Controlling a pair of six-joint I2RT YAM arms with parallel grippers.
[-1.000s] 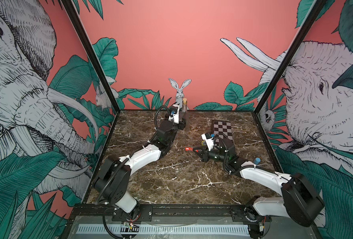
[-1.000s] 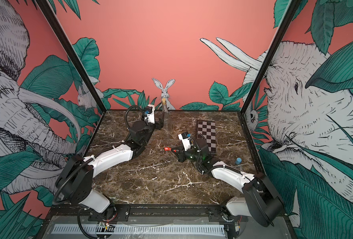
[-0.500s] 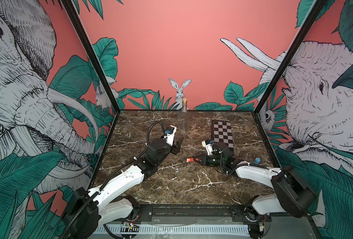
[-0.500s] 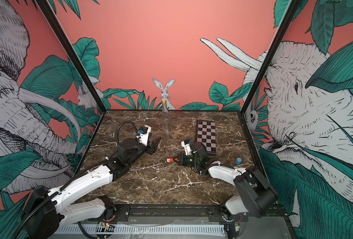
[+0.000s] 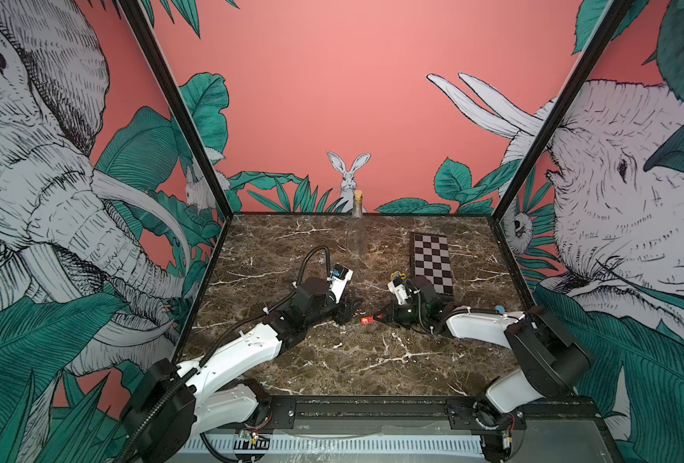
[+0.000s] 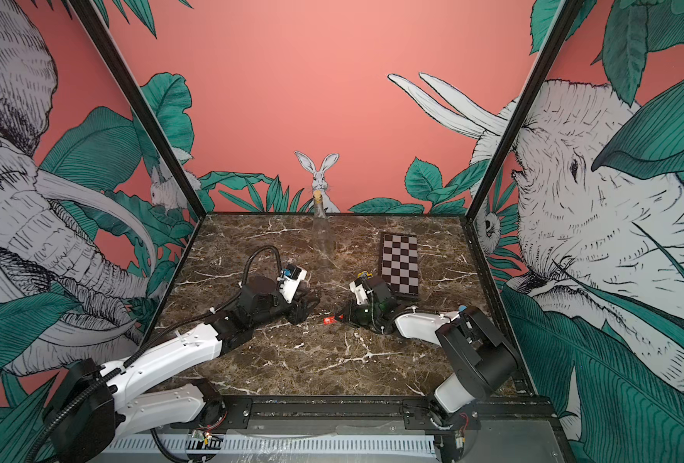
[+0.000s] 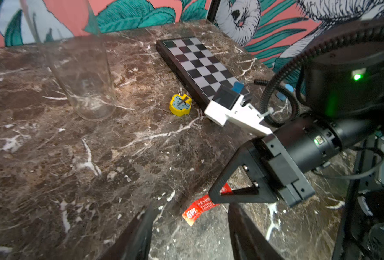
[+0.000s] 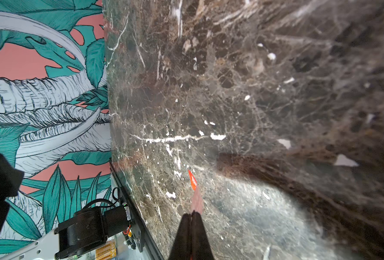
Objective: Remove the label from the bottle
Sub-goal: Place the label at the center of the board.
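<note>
Label [image 7: 199,209], a narrow red strip with tiny white print, is off the glass and hangs from the tips of the right gripper [image 7: 211,196] near the middle of the marble table [image 5: 332,360]. That gripper's fingers are pressed together on one end of the strip, and the wrist is laid low and slanting down. The free end droops toward the stone; whether it touches cannot be told. Holding it by one end, low and away from everything else, looks like a way to offer the strip's free end to the left gripper.

Well apart from it, the bottle [image 5: 357,236] stands upright by itself at the back of the table. It is clear glass with a long tapering neck and a tan cork, and no label shows on it in either top view. It looks placed there to be out of the arms' way, and nothing touches it.

The left gripper [image 5: 348,310] is raised well above the table near the label, pointing at it, with its fingers spread and nothing between them. By that pose it is free either to take the strip or to pin it while the right fingers let go.

A folded chessboard [image 5: 432,262] lies behind the right arm, with a small yellow piece [image 7: 180,105] beside its near end; both look incidental.
</note>
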